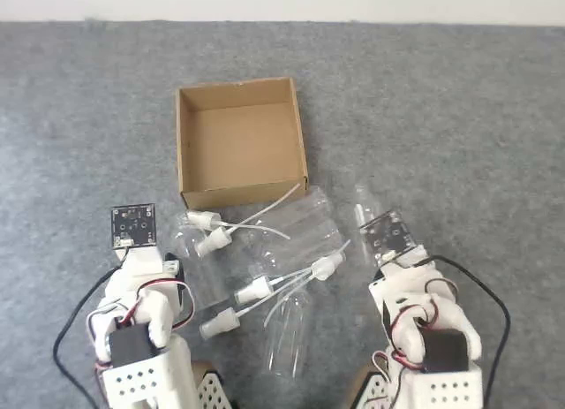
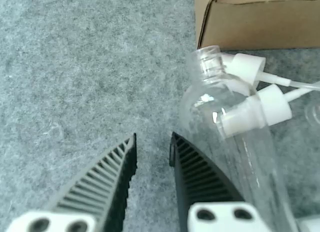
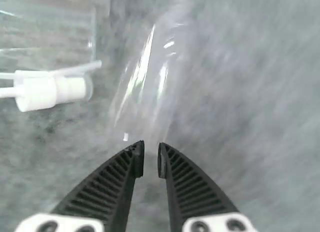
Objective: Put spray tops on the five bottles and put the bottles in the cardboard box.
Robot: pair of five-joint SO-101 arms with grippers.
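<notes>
We see the cardboard box mid-tabletop. Loose bottles and spray tops lie jumbled between it and the near edge. The left end effector sits slightly apart, the right end effector nearly together.

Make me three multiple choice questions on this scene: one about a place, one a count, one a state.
1. The cardboard box sits: A in a gripper; B beyond the bottles, away from the arms; C between the arms.
2. White spray tops on the table: A two; B five; C eight.
3. The box is: A empty; B holding bottles; C closed.
Answers: 1 B, bottles lie between it and the arms; 2 B, five counted in the high view; 3 A, its bare floor shows.
</notes>
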